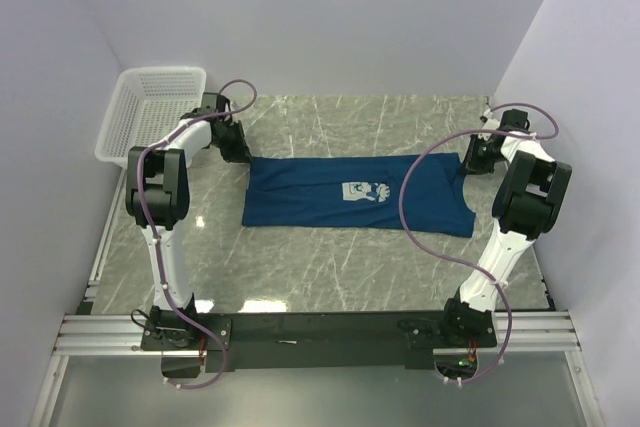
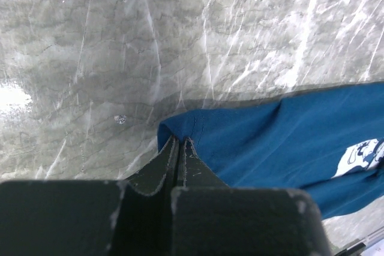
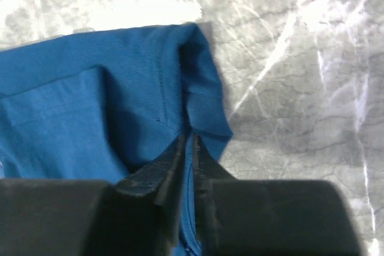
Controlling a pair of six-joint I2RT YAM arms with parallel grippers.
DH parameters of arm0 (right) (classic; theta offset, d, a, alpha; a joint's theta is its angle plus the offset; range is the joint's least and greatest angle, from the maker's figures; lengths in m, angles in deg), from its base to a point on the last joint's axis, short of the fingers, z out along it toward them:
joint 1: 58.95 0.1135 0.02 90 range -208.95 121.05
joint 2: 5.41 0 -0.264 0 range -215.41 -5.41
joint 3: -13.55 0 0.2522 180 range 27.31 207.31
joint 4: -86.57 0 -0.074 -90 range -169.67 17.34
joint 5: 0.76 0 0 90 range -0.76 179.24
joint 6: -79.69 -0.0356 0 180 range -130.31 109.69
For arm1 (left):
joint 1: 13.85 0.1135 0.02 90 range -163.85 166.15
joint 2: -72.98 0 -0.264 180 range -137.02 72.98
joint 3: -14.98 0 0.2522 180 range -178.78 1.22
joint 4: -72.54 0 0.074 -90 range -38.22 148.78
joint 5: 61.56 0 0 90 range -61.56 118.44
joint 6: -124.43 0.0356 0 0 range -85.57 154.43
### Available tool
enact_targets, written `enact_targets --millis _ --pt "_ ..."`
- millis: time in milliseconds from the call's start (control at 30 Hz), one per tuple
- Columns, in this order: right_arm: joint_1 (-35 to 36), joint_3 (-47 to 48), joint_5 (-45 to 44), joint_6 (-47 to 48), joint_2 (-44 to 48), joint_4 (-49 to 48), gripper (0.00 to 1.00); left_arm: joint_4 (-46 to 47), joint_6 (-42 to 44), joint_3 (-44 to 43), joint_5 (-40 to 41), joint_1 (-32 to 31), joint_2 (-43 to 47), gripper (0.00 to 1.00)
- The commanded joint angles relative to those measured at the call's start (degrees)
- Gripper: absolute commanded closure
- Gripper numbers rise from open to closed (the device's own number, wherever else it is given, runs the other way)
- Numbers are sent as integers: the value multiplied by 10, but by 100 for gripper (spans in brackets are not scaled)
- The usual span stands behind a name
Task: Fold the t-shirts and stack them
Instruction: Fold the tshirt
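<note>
While the dark blue short-sleeved cloth t-shirt (image 1: 300, 202) lies folded into a long strip across the middle of the grey marbled table (image 1: 340, 272), pale square chest print (image 1: 366, 190) facing up, each arm is on a far corner. Left gripper (image 2: 179, 141): jaws together, pinching the far-left corner. Right gripper (image 3: 187, 142): jaws nearly closed, clamped on the far-right corner fold. White plastic mesh basket (image 1: 150, 112) sits far left, apart from the shirt.

dark blue t-shirt (image 1: 330, 204) lies folded, stretched sideways, pale square print facing up.
</note>
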Motion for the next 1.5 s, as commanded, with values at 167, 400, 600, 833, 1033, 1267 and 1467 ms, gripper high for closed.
enact_targets --millis 167,400,600,833,1033,1267,1467 --pt "-3 35 40 -1 -10 9 69 21 -9 -5 -26 5 0 99" --pt "-1 60 44 -1 -39 35 69 24 -11 -5 -32 5 -2 99" --pt "0 75 53 8 -53 53 79 26 -14 -6 -37 6 -4 99" --pt "-8 67 53 5 -36 39 93 31 -24 -1 -47 20 -3 99" --pt "-17 73 46 6 -35 38 99 37 -33 -1 -59 34 -9 99" --pt "-17 74 49 6 -38 36 100 54 -46 -3 -75 39 -18 99" --pt "-17 69 44 17 -22 33 79 98 -59 -2 -71 39 -6 78"
